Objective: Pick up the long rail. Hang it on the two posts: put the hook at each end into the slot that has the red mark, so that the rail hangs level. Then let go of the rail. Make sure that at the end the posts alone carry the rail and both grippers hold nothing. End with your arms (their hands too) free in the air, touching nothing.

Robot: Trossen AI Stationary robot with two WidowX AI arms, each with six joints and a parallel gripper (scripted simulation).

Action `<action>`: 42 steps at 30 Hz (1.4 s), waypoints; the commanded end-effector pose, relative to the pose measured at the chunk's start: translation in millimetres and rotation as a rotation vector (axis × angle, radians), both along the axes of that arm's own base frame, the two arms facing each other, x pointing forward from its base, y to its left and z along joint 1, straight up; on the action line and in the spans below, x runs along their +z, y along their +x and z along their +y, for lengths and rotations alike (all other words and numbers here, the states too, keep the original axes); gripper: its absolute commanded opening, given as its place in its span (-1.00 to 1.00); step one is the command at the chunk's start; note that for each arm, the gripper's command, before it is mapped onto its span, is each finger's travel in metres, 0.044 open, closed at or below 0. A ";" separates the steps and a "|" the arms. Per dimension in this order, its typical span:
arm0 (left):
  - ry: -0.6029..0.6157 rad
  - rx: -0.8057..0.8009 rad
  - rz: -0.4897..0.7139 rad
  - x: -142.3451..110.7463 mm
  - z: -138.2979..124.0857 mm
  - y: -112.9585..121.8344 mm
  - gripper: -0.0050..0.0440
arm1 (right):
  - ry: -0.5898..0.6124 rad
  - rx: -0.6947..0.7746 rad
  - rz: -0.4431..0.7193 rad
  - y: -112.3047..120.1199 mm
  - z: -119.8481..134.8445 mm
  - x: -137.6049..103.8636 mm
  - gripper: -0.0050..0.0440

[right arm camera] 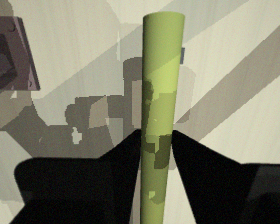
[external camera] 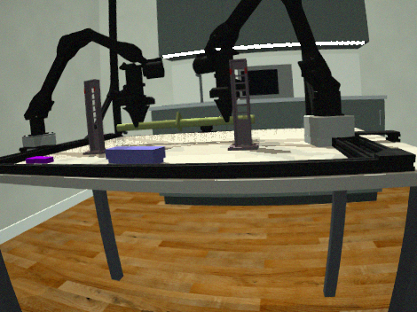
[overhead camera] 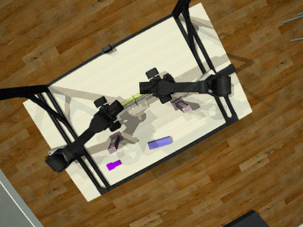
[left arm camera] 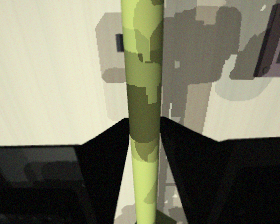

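Observation:
The long yellow-green rail (overhead camera: 130, 100) (external camera: 200, 121) (left arm camera: 142, 30) (right arm camera: 164, 65) hangs in the air behind the posts, almost level, with a ring at its middle. My left gripper (external camera: 227, 120) (left arm camera: 144, 122), at the right in the top and exterior views, is shut on it. My right gripper (external camera: 136, 125) (right arm camera: 156, 134) is shut on it nearer its other end. One post (overhead camera: 184, 106) (external camera: 242, 134) stands on the left arm's side, the other post (overhead camera: 113, 147) (external camera: 95, 138) on the right arm's side. Their red marks are near the tops, above the rail in the exterior view. The hooks cannot be made out.
A blue-violet block (overhead camera: 160, 142) (external camera: 135, 155) lies in front of the posts, near the table's front edge. A small purple piece (overhead camera: 113, 165) (external camera: 39, 159) lies at the front on the right arm's side. A black frame (external camera: 204, 170) borders the table, with uprights at its sides.

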State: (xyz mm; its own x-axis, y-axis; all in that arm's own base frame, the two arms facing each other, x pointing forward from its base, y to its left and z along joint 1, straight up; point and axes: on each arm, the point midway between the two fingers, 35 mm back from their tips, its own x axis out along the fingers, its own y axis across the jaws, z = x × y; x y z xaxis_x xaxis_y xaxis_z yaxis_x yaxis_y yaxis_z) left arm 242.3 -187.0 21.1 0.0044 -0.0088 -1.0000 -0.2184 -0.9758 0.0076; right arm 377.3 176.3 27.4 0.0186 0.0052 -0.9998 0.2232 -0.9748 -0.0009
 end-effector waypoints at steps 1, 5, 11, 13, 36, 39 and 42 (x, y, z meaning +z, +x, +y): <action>-0.001 0.002 0.000 0.8 -0.2 -1.1 -0.80 | 0.000 -0.001 0.000 0.2 0.1 0.7 -0.80; -0.001 0.002 0.000 -6.5 0.1 -1.3 -0.80 | 0.000 -0.001 0.000 0.3 0.3 -6.3 -0.80; -0.001 0.002 0.000 -8.6 0.1 -1.2 -0.80 | 0.000 -0.001 0.001 0.4 0.3 -8.4 -0.80; 0.000 0.002 0.000 -10.6 0.0 -1.1 -0.80 | 0.000 -0.001 0.002 0.5 0.4 -10.4 -0.80; 0.004 0.001 0.002 -31.4 -0.6 -0.4 -0.80 | -0.003 0.000 0.010 1.3 0.7 -31.0 -0.80; 0.005 0.001 0.002 -34.3 -0.6 -0.5 -0.80 | -0.003 0.000 0.011 1.3 0.7 -33.9 -0.80; 0.005 0.001 0.003 -37.3 -0.6 -0.5 -0.80 | -0.003 0.000 0.012 1.3 0.7 -36.9 -0.80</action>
